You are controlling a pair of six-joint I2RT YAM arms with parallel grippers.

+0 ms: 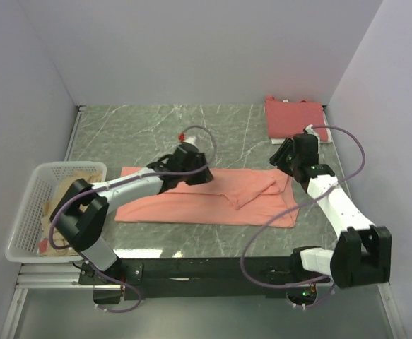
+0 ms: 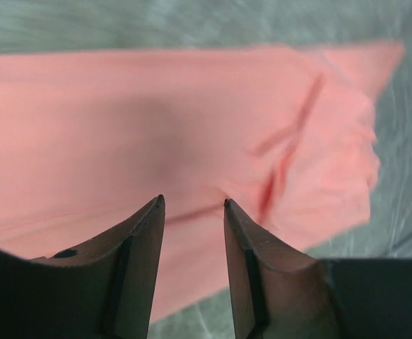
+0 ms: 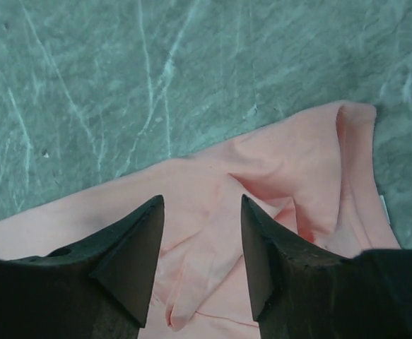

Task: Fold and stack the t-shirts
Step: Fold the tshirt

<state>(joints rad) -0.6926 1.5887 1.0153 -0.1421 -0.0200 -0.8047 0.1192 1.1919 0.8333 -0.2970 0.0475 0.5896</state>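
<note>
White plastic lattice is forming the basket (image 1: 23, 212) at the near left edge of the green marbled table (image 1: 142, 131), and a pale tan t-shirt (image 1: 54, 205) is being seen crumpled inside it (it is showing through the open top, partly hidden by the left arm). Just beyond, a salmon-orange t-shirt (image 1: 206, 201) is lying flat across the middle of the table as a long band, with a sleeve doubled over near its right end. The left gripper (image 2: 191, 201) is being held above the far edge of this shirt, toward its left half; its jaws are standing apart, and nothing is being pinched between them, the cloth showing through the gap. The right gripper (image 3: 202, 199) is hanging over the shirt's far right corner, where the fabric is bunching into soft folds; its jaws are likewise parted and nothing is being gripped. Farthest back, in the far right corner of the table, a deeper coral-red t-shirt (image 1: 294, 116) is lying folded into a neat rectangle, well apart from the salmon one.
</note>
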